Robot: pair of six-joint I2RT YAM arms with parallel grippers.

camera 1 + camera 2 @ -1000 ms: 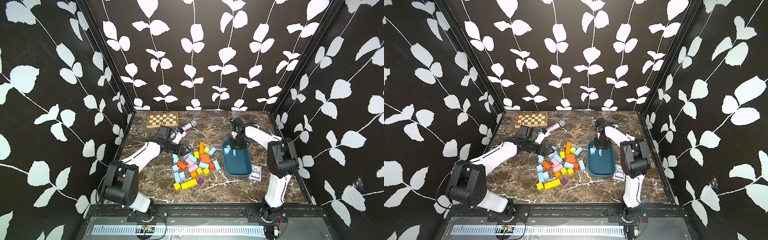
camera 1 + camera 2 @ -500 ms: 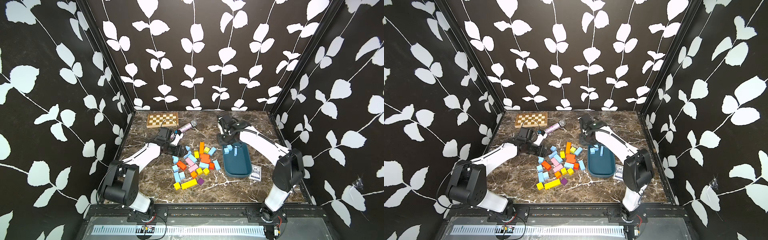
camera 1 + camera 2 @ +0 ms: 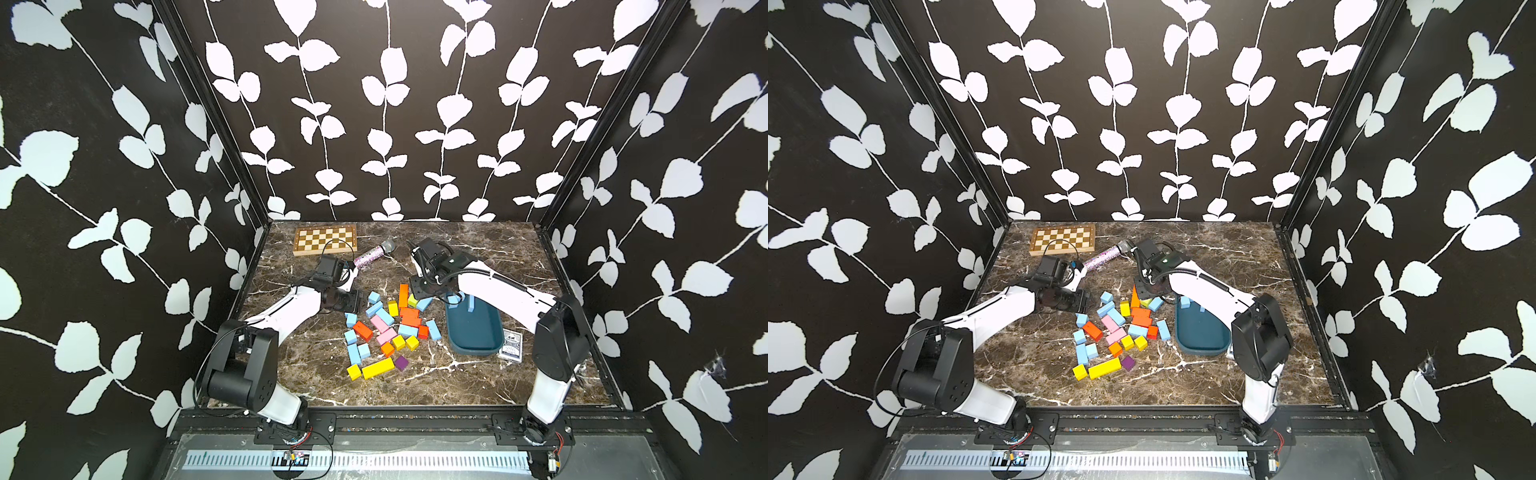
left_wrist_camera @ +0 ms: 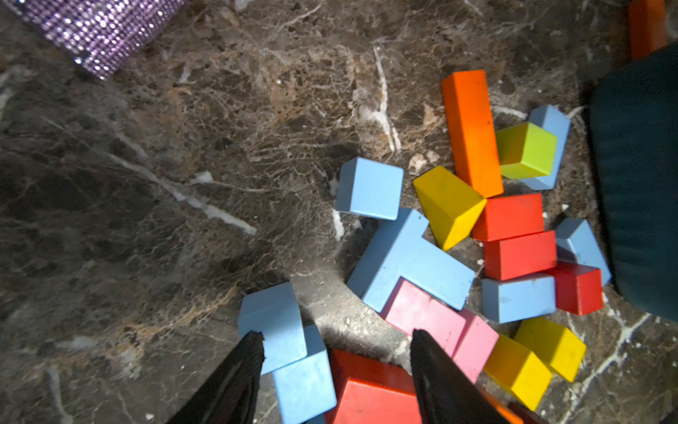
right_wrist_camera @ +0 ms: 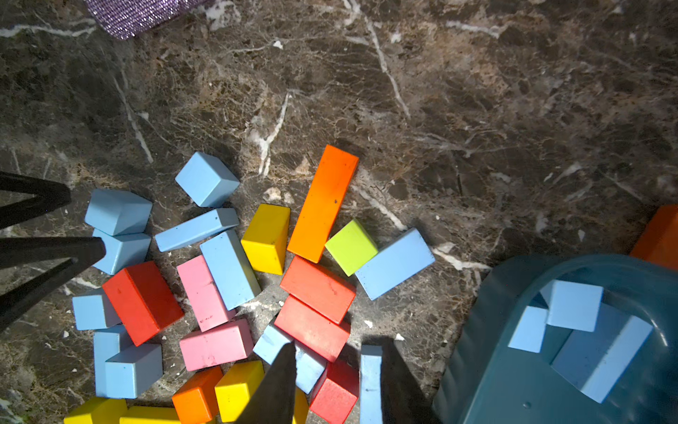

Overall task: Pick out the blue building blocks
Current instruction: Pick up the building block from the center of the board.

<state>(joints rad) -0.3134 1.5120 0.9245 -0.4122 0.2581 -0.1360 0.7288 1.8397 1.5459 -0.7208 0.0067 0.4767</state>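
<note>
Right now your left pincer (image 4: 334,337) is open. Its two black tapered fingers (image 4: 249,359) are spread wide at the edge of the pile. One fingertip touches a matte sky-blue cube (image 4: 273,323) that leans on a second blue cube, and nothing is clamped.

Your right pincer (image 5: 337,352) hangs above the far side of the pile, near the tray. Its fingers are parted by a narrower gap and hold nothing; the blocks you see between them lie on the bench below.

Most of the blue building blocks (image 5: 227,268) lie scattered on the brown, white-veined marble bench (image 3: 415,382). They are cubes and longer bars, mixed with a long orange bar (image 5: 323,203), a lime cube (image 5: 350,246), pink bars (image 5: 203,290), red blocks (image 5: 143,301) and yellow blocks (image 5: 266,238).

Three blue pieces (image 5: 601,359), a cube and a longer bar among them, lie in the glossy dark teal oval tray (image 3: 473,336).

Behind the pile you have a wooden chessboard (image 3: 325,240) and a glittery purple microphone (image 3: 374,254). A pack of cards (image 3: 510,347) sits just beside the tray.
</note>
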